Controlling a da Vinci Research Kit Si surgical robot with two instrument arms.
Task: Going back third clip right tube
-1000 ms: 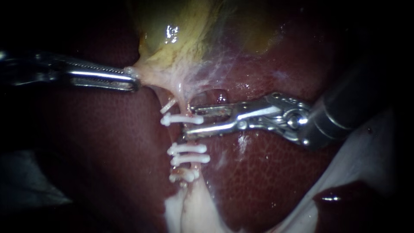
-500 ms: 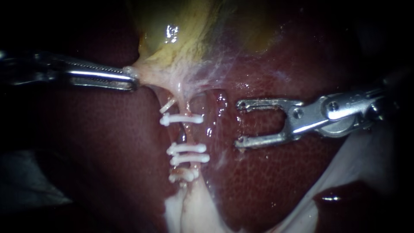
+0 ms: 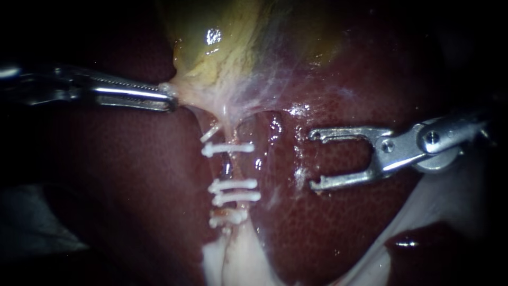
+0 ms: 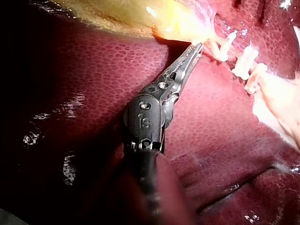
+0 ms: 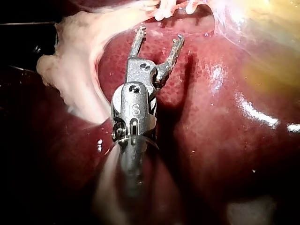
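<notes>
My left instrument [image 3: 172, 99] comes in from the left, its jaws shut on the pale neck of the yellow gallbladder [image 3: 222, 53], holding it taut; the left wrist view shows the same grip [image 4: 199, 47]. Below the neck a thin tube [image 3: 227, 167] runs down over the liver [image 3: 132, 185]. It carries several white clips: an upper clip [image 3: 227, 148] and a lower group [image 3: 235, 191]. My right instrument [image 3: 313, 160] lies to the right of the clips, apart from them, its jaws wide open and empty [image 5: 159, 35].
White fatty tissue [image 3: 233, 259] spreads below the clips, and a pale sheet [image 3: 434, 212] lies under the right shaft. In the right wrist view, pale tissue [image 5: 75, 61] lies beside the open jaws.
My right instrument has drawn back to the right, away from the upper clip and the tube, and its jaws have spread wider. The left instrument keeps its grip on the gallbladder.
</notes>
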